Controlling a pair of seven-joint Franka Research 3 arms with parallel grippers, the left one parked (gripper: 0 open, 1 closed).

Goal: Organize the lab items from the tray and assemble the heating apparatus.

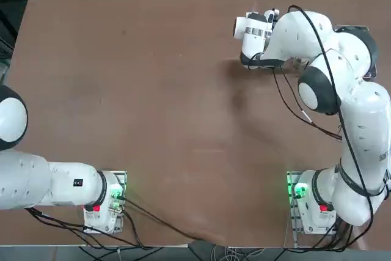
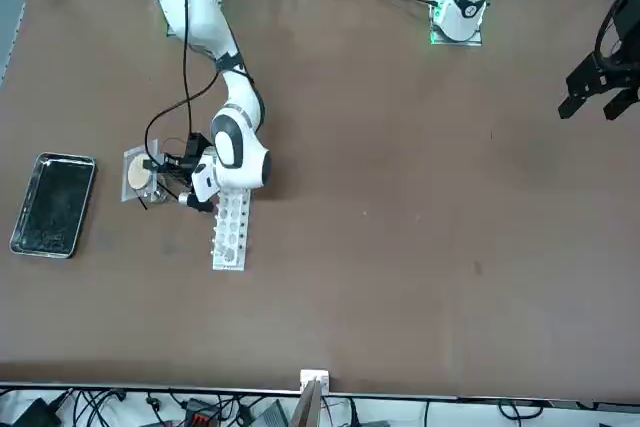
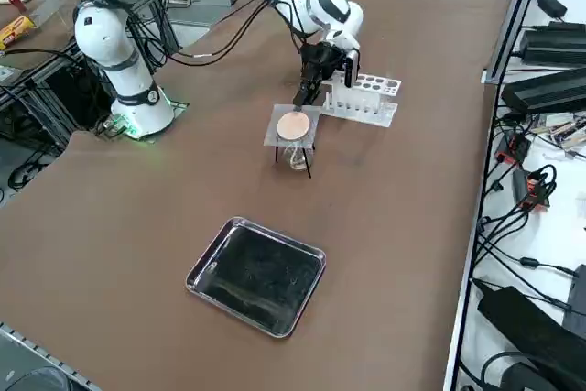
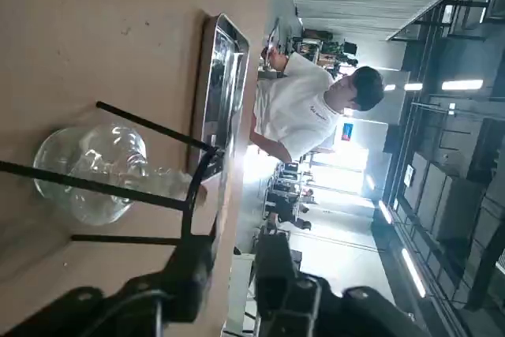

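Brown surface (image 3: 137, 217) carries the burner (image 3: 296, 158) under the tripod (image 4: 95, 187), mesh (image 3: 275, 124) on top; R hand (image 4: 234, 250) is at mesh edge, fingers apart, so withdrawal w/o clearance may snag mesh or ring & tip assy.

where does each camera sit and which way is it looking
Top: overhead, looking down; both arms show.
Front: across the table, facing the robot; the mesh square shows beside the right gripper.
Right side: raised, looking diagonally down; right arm, tray.
Right wrist: on the right arm, looking past its fingers at the burner.
Front and right side share the white rack.
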